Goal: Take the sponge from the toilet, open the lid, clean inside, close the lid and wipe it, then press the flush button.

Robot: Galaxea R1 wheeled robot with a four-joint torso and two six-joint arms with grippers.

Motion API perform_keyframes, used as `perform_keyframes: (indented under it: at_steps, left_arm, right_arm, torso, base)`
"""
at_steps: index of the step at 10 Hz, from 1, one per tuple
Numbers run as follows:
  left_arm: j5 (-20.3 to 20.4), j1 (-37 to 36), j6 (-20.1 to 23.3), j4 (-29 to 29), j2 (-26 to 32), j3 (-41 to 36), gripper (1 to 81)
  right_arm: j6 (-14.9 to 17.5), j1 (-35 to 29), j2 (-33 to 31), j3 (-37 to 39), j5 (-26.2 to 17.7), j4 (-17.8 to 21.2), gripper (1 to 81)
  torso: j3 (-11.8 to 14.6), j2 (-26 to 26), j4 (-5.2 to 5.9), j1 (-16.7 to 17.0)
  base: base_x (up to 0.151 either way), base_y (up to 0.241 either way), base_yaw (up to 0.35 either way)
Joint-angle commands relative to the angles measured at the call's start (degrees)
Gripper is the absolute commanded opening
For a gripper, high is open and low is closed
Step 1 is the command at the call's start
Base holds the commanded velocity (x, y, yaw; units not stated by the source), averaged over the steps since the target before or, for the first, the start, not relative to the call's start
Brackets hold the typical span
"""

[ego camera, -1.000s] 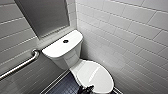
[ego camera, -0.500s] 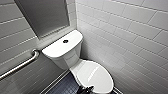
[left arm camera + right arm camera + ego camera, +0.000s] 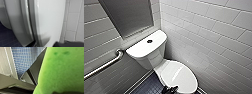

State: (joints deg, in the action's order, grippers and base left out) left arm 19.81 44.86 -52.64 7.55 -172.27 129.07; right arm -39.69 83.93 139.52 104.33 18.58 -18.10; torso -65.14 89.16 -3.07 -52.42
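The white toilet [image 3: 156, 58] stands in a corner with its lid [image 3: 180, 75] down. The small dark flush button [image 3: 149, 41] sits in the middle of the flat tank top. A dark gripper [image 3: 170, 89] hangs at the lid's front edge, low in the head view. Up close in the left wrist view are the glossy lid [image 3: 50, 22], its rim and the bowl's side [image 3: 15, 25]; my left gripper is open with nothing in it. The bright green sponge [image 3: 62, 72] looms large in the right wrist view, with my right gripper shut on it.
A metal grab bar [image 3: 106, 65] runs along the tiled wall left of the tank. White tiled wall [image 3: 214, 37] stands close on the toilet's right. Dark small-tiled floor [image 3: 149, 86] lies left of the bowl. A grey panel [image 3: 129, 15] hangs above the tank.
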Motion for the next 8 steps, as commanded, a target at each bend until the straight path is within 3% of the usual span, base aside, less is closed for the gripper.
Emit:
perform_keyframes:
  at_steps: [1,8]
  left_arm:
    - [-1.97,-5.53,0.26,1.07,-5.19,6.79,81.1]
    - [-3.37,-5.7,0.43,2.56,-12.67,19.29,81.1]
  right_arm:
    - [0.05,0.23,-2.37,-1.68,-2.85,-1.5,1.0]
    - [0.05,0.05,-3.43,-3.26,-2.23,-1.5,1.0]
  torso:
    - [0.0,0.0,0.0,0.0]
    - [0.02,0.0,0.02,0.02]
  base:
    - [0.0,0.0,0.0]
    - [0.0,0.0,0.0]
